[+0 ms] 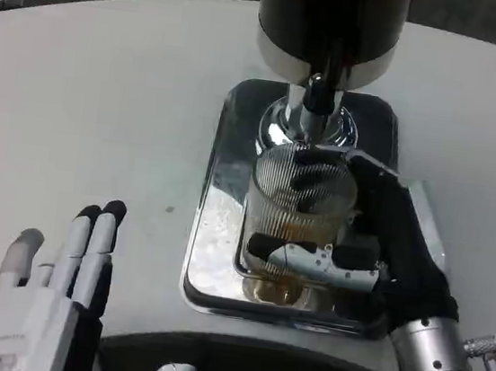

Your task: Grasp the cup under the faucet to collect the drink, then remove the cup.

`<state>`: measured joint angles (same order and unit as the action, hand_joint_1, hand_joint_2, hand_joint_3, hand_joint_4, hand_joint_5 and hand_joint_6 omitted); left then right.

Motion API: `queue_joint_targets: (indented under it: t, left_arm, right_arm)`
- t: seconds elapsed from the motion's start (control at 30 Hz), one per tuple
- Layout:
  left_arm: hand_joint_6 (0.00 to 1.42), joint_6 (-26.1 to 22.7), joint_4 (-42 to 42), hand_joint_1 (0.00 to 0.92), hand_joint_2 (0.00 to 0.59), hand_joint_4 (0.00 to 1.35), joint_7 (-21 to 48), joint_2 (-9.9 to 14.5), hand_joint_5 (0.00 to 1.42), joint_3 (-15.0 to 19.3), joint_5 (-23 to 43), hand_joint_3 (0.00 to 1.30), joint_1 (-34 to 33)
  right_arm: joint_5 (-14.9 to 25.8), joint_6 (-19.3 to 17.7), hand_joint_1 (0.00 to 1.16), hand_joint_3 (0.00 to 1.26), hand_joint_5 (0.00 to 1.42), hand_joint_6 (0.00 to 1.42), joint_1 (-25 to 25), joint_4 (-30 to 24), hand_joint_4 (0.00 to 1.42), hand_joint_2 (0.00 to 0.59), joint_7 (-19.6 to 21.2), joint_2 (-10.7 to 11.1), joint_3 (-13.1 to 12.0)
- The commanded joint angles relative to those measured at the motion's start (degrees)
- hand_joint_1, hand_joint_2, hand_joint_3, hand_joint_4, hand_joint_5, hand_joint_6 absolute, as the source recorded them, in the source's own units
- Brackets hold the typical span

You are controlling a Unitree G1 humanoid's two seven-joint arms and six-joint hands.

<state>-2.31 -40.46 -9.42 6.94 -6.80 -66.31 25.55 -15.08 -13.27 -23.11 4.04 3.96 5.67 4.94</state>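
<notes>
Head view, dispenser: dark cylinder, faucet over the cup.
Drip tray: polished metal, on the white table.
Cup: ribbed clear glass, under the faucet on the tray; amber drink low inside. Likely rigid, breakable, slick when wet, bottom-heavy; best gripped round the mid-wall.
Right hand: fingers wrapped round the cup.
Left hand: fingers extended, holding nothing.
</notes>
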Motion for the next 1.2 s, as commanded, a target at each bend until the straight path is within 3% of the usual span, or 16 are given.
queue_joint_targets:
  t: [0.03, 0.37, 0.67, 1.0, 1.2]
  left_arm:
    - [0.01, 0.1, -0.4, 0.0, 0.154, 0.0, 0.3, 0.1, 0.15, 0.0, -0.8, 0.0, 0.4]
    - [0.01, 0.2, -0.5, 0.0, 0.152, 0.0, -0.1, 0.0, 0.15, -0.4, -1.1, 0.0, 0.5]
    - [0.0, 0.1, -1.1, 0.0, 0.134, 0.0, -0.3, -0.4, 0.13, -1.3, -3.5, 0.0, 0.4]
    - [0.0, 0.2, -3.7, 0.0, 0.11, 0.0, 1.3, -1.5, 0.09, -3.8, -8.1, 0.0, 2.4]
    - [0.0, -0.1, -5.5, 0.0, 0.103, 0.0, 2.1, -2.8, 0.08, -5.5, -11.7, 0.0, 3.8]
  right_arm:
    - [-0.1, -0.4, 1.11, 0.91, 1.28, 1.42, 1.2, -2.4, 1.14, 0.094, -0.4, 0.1, 0.3]
    - [0.4, -0.2, 1.11, 0.91, 1.28, 1.42, 4.4, -7.0, 1.14, 0.081, -1.3, 0.1, 0.1]
    - [4.0, 0.6, 1.11, 0.92, 1.27, 1.42, 12.6, -19.0, 1.13, 0.076, -4.3, 0.6, -0.6]
    - [5.7, -2.8, 1.11, 0.92, 1.27, 1.42, 19.3, -28.0, 1.12, 0.076, -7.3, 3.9, -2.5]
    - [7.4, -2.4, 1.11, 0.92, 1.27, 1.42, 22.1, -32.3, 1.12, 0.076, -9.1, 5.6, -4.1]
